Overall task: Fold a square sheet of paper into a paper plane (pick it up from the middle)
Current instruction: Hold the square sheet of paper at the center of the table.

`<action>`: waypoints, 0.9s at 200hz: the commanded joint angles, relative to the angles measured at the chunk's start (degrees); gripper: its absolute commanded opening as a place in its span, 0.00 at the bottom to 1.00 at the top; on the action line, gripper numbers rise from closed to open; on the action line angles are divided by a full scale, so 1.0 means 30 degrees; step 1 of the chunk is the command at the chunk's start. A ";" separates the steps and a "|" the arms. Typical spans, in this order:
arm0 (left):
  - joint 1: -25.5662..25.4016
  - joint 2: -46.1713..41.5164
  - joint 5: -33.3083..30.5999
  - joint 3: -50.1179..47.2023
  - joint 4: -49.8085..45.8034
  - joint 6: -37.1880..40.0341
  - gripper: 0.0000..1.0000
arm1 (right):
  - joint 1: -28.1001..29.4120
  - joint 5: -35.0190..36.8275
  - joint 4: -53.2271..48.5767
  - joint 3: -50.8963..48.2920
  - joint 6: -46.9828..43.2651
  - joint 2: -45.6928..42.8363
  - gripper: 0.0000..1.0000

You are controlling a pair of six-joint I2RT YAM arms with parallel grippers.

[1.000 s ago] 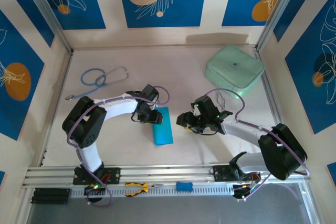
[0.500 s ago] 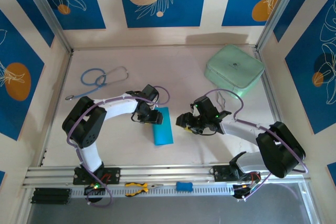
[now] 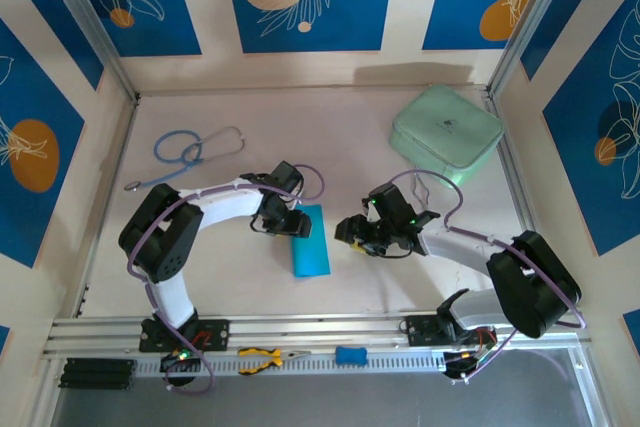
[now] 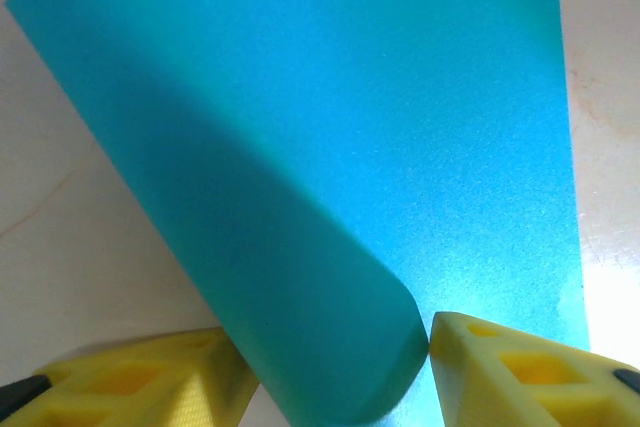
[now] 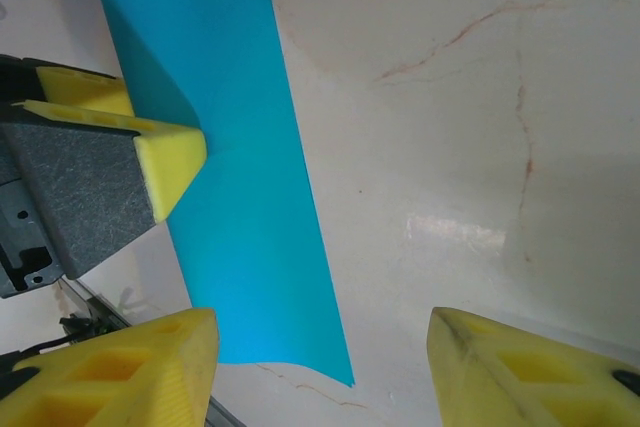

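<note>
While the thin cyan-blue square sheet of paper [image 3: 312, 249], creased to a rectangle, lies between them, the left gripper [image 3: 291, 224] overlaps its far corner and the right gripper [image 3: 350, 232] hovers just beside. Left wrist: jaws straddle the rounded fold, likely to press it; grip unclear. Right wrist: jaws apart, empty; paper's far end cropped.

Table [image 3: 230, 277], centre: square sheet of paper [image 3: 312, 247] folded over into a rectangle. Left gripper [image 3: 292, 227] at its 10 o'clock edge, apparently touching; right gripper [image 3: 350, 230] apart at 3 o'clock. Case [image 3: 446, 132] at 2 o'clock; stethoscope [image 3: 190, 152] at 10; pliers [image 3: 265, 356] at 7.
</note>
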 commanded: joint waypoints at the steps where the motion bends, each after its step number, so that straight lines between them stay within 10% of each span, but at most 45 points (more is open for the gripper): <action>1: 0.0184 0.1569 -0.2627 -0.0851 -0.0912 0.0268 0.57 | 0.0388 -0.0852 0.0811 0.0207 -0.0115 0.0439 0.56; 33: 0.0165 0.1549 -0.2300 -0.0918 -0.0716 0.0517 0.57 | 0.1059 -0.0778 0.0690 0.1126 -0.0287 0.1642 0.41; 180: 0.0186 0.0088 -0.3009 0.0081 -0.2138 0.0710 0.62 | -0.0081 -0.0522 0.0422 -0.0054 0.0020 0.0354 0.42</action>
